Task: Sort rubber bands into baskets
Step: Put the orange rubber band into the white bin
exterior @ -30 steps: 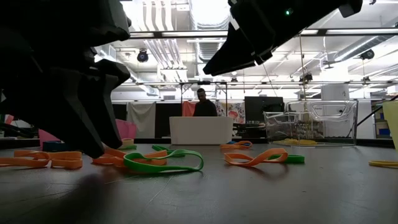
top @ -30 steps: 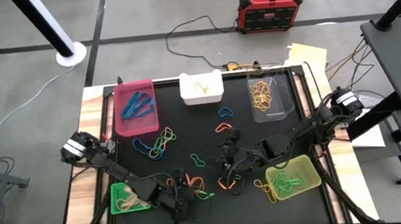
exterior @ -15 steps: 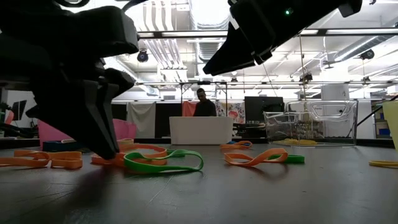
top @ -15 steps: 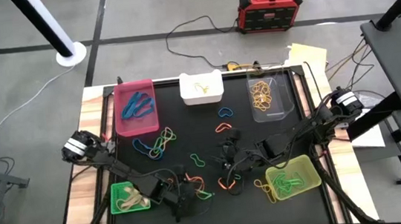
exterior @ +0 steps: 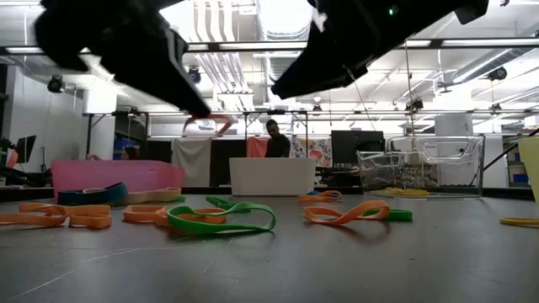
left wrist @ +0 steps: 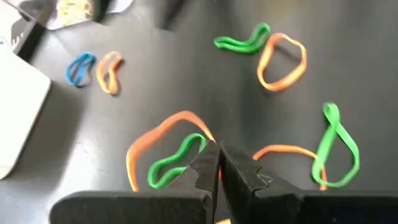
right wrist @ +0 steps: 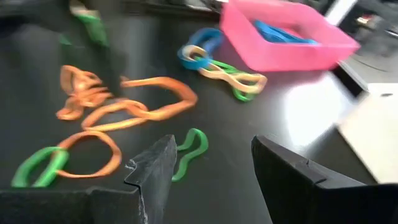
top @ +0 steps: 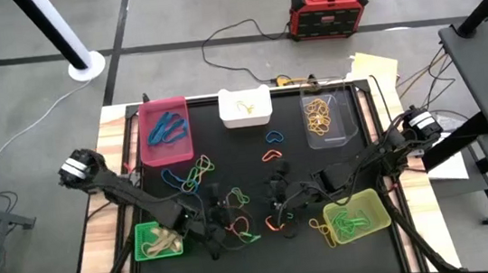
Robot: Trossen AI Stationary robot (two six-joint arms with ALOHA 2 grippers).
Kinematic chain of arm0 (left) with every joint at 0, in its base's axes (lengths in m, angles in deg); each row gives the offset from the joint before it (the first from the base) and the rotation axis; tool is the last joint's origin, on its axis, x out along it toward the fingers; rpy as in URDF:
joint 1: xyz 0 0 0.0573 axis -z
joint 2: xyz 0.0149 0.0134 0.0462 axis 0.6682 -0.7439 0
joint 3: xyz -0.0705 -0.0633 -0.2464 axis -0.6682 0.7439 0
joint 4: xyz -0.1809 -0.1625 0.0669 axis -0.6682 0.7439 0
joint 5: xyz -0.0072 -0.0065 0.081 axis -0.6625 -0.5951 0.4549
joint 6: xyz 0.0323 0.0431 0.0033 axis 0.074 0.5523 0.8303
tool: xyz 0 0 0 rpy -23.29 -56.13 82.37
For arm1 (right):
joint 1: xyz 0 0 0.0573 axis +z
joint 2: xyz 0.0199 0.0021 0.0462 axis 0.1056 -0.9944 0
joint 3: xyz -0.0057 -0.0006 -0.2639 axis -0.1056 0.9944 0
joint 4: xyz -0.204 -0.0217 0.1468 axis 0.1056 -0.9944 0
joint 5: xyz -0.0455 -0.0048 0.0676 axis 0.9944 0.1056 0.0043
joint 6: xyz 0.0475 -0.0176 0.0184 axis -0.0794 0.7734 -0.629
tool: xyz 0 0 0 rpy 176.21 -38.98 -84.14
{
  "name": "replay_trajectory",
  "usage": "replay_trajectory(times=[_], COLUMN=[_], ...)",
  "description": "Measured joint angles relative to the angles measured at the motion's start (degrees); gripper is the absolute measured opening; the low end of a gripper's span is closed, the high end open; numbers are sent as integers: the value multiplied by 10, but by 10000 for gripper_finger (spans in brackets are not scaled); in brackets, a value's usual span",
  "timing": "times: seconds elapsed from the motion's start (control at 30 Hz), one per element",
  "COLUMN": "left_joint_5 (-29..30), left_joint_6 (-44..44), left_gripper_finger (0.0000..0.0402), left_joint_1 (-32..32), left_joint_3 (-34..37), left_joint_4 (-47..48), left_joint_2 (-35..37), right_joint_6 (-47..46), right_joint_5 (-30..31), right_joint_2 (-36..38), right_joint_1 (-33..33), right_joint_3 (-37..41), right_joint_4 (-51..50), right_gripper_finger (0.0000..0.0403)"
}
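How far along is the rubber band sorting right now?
Partly done. Blue bands lie in the pink basket, yellow ones in the clear basket, and the white, green and yellow-green baskets hold some too. The left gripper, jaws shut, has lifted an orange band. Many loose bands remain on the black mat.

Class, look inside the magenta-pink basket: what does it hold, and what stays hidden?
From above, the magenta-pink basket holds blue rubber bands, bunched together. How many there are, and anything beneath them, cannot be made out.
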Motion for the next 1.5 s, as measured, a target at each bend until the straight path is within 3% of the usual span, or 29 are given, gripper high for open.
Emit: replay_trajectory(times=[0.23,0.57,0.7,0.8,0.97,1.27,1.5], left_joint_5=[-5,-38,-49,-51,-50,-17,-2], left_joint_6=[13,2,7,7,10,-11,6], left_gripper_finger=[0,0,0,0,0,5,67], left_joint_1=[-19,-30,-32,-33,-33,-39,-40], left_joint_3=[0,0,0,0,0,0,0], left_joint_4=[1,-31,-36,-39,-39,-26,7], left_joint_2=[41,65,65,64,63,65,83], right_joint_6=[74,179,207,228,252,236,231], right_joint_5=[-79,-75,-9,5,-2,-2,-1], right_joint_2=[-1,-47,-80,-94,-105,-104,-102], right_joint_1=[1,0,0,1,2,1,-4], right_joint_3=[0,-33,-60,-75,-82,-82,-83], right_joint_4=[47,85,81,83,77,77,69], right_gripper_finger=[205,205,200,159,28,9,9])
